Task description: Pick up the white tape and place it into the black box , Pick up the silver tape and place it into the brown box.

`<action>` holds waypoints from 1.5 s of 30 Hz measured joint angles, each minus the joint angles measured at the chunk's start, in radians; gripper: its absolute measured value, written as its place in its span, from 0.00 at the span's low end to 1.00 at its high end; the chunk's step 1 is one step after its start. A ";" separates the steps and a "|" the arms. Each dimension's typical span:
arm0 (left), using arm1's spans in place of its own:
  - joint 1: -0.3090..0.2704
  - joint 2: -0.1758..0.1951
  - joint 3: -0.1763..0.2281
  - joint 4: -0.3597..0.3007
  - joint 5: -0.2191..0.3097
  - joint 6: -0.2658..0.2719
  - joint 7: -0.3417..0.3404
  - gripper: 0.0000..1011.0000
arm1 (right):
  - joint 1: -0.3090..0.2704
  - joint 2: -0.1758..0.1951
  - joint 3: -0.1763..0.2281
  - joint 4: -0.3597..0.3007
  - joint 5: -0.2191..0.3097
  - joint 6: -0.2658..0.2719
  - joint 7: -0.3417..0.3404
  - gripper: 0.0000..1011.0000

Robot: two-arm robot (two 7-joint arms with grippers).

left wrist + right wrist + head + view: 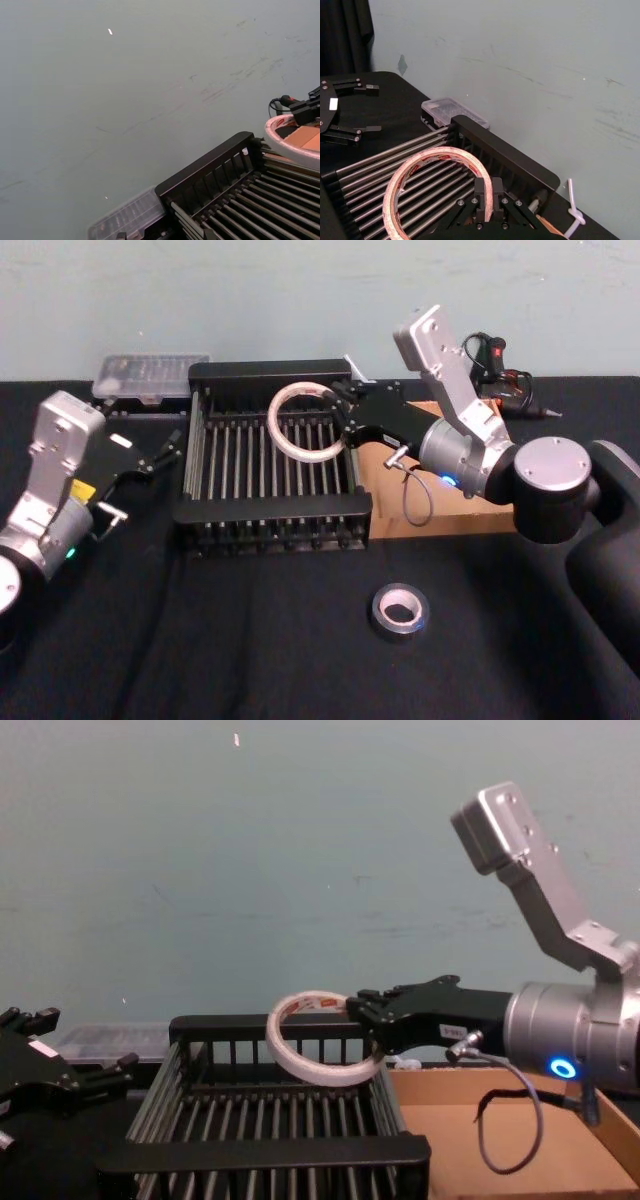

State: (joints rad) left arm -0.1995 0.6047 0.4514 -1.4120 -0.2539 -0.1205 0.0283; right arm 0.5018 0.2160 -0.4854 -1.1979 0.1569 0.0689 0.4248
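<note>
The white tape hangs tilted above the far right part of the black box, with my right gripper shut on its rim. In the right wrist view the fingers pinch the white tape over the black box's bars. The chest view shows the white tape at about rim height in the right gripper. The silver tape lies flat on the table in front of the boxes. The brown box sits right of the black box, under my right arm. My left gripper rests open left of the black box.
A clear plastic case lies behind the black box at the back left. A black and red tool sits at the back right. A white zip tie lies by the black box's far corner. Black cloth covers the table.
</note>
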 joint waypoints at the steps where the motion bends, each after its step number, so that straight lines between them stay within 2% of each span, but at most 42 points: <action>1: 0.000 0.000 0.000 0.000 0.000 0.000 0.000 0.99 | 0.003 -0.003 -0.002 0.005 -0.002 -0.001 0.000 0.09; 13: 0.000 0.000 0.000 0.000 0.000 0.000 0.000 0.99 | 0.046 -0.039 -0.015 0.077 -0.020 -0.017 0.003 0.09; 26: 0.000 0.000 0.000 0.000 0.000 0.000 0.000 0.99 | 0.066 -0.058 -0.018 0.114 -0.031 -0.016 0.003 0.09; 45: 0.000 0.000 0.000 0.000 0.000 0.000 0.000 0.99 | 0.063 -0.056 -0.017 0.109 -0.030 -0.014 0.002 0.09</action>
State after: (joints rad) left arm -0.1995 0.6047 0.4514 -1.4120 -0.2539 -0.1205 0.0283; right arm 0.5652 0.1602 -0.5027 -1.0891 0.1264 0.0549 0.4269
